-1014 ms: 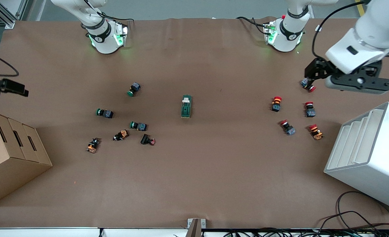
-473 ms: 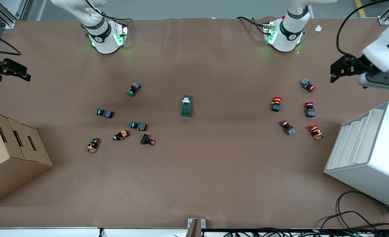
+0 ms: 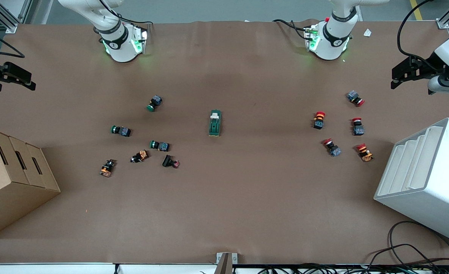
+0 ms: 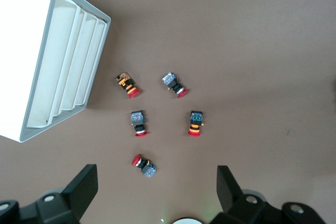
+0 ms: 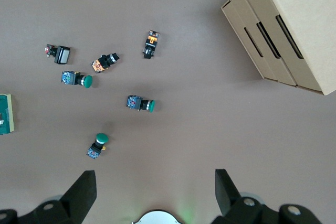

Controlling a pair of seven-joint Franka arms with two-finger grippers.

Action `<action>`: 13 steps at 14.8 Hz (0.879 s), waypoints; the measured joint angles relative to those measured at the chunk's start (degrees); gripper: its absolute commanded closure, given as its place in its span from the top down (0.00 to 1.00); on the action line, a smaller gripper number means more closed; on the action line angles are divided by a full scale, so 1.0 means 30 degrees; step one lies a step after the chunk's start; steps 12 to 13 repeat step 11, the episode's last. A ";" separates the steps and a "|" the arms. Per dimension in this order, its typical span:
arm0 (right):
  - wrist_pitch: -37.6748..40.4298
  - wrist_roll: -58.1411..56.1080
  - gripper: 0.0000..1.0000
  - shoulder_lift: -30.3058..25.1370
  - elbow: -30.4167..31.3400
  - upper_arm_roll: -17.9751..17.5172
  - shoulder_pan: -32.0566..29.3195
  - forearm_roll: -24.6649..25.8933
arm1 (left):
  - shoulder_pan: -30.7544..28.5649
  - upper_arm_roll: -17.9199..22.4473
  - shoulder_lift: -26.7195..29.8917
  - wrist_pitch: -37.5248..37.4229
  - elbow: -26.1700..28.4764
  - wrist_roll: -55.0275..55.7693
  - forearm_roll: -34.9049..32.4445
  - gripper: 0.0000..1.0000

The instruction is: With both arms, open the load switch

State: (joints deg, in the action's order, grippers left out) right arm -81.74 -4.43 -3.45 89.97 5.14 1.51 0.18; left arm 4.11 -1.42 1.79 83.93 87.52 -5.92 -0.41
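We saw the load switch (image 3: 215, 123) lying mid-surface, untouched, between the green buttons and the red buttons. Our left gripper (image 3: 398, 74) hung wide open over the surface's left-arm end; our right gripper (image 3: 28, 80) hung wide open over the right-arm end.

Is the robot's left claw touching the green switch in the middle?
Apart. The front view shows the left gripper at the table's edge, away from the load switch.

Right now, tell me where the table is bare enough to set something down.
Bare: the wide strip nearer the front camera than the load switch, between the cardboard box and white rack. Crowded: the green push-buttons cluster and the red push-buttons cluster.
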 measured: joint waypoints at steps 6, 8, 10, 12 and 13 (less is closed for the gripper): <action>0.0326 -0.0001 1.00 -0.0634 0.0047 0.0003 -0.0115 0.0001 | 0.0001 -0.0048 0.0423 0.0006 0.0501 0.0114 0.0002 1.00; 0.0314 -0.0001 1.00 -0.0638 0.0129 0.0004 -0.0134 0.0002 | -0.0005 -0.0044 0.0485 0.0005 0.0519 0.0102 0.0002 1.00; 0.0309 -0.0001 1.00 -0.0638 0.0168 0.0001 -0.0134 0.0002 | -0.0010 -0.0039 0.0504 0.0005 0.0519 0.0087 0.0002 1.00; 0.0309 -0.0001 1.00 -0.0643 0.0168 0.0001 -0.0134 0.0002 | -0.0012 -0.0039 0.0505 0.0006 0.0519 0.0095 0.0002 1.00; 0.0309 -0.0001 1.00 -0.0643 0.0168 0.0001 -0.0134 0.0002 | -0.0012 -0.0039 0.0505 0.0006 0.0519 0.0095 0.0002 1.00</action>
